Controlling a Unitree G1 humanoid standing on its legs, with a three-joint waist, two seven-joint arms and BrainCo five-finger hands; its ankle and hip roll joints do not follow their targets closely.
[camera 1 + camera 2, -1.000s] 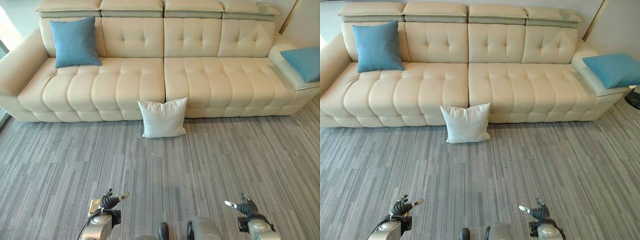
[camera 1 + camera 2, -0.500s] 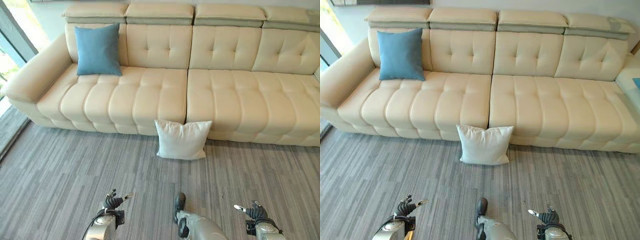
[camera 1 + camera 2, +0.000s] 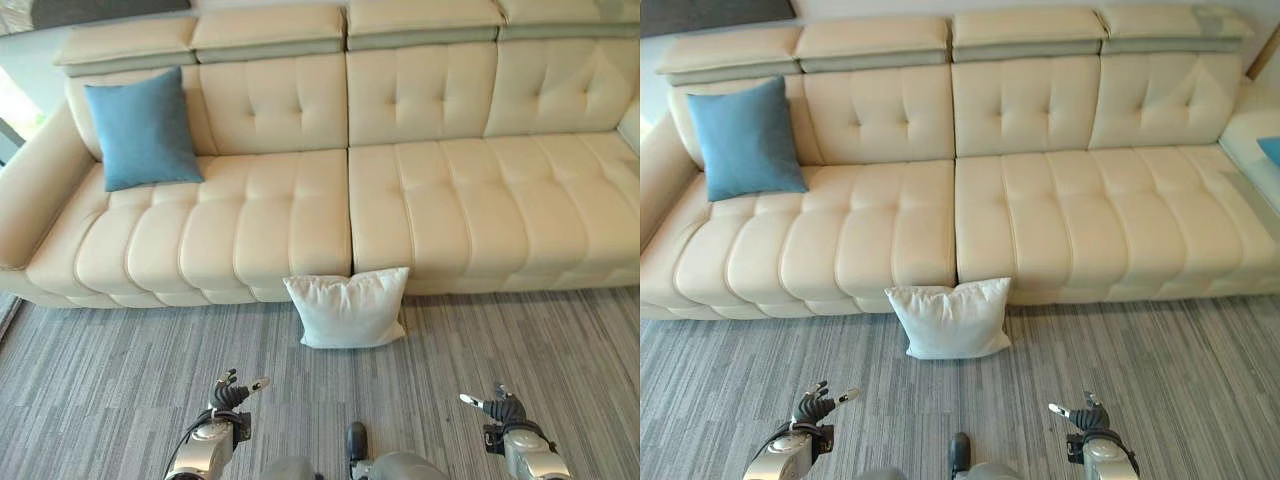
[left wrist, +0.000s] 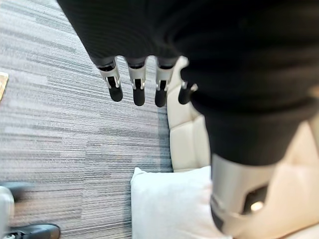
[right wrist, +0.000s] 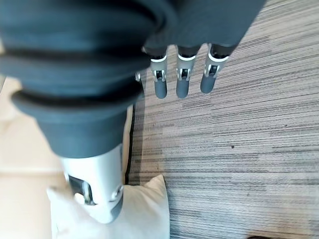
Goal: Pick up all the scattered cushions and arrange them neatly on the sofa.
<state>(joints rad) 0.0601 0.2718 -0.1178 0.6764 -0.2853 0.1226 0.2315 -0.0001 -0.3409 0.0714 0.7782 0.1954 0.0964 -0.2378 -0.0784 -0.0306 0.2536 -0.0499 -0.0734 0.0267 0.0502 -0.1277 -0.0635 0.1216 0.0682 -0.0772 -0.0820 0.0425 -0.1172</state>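
Left hand (image 3: 232,393) and right hand (image 3: 497,408) both hang empty with fingers relaxed, low over the carpet (image 3: 100,380), white cushion (image 3: 346,308) on the floor against the sofa (image 3: 250,215) front, ungrabbed, blue cushion (image 3: 141,136) already placed.

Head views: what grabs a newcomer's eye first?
The long cream sofa spans the scene, with a blue cushion propped at its left end. A white cushion leans against its front on the grey carpet, between the open left hand and right hand.
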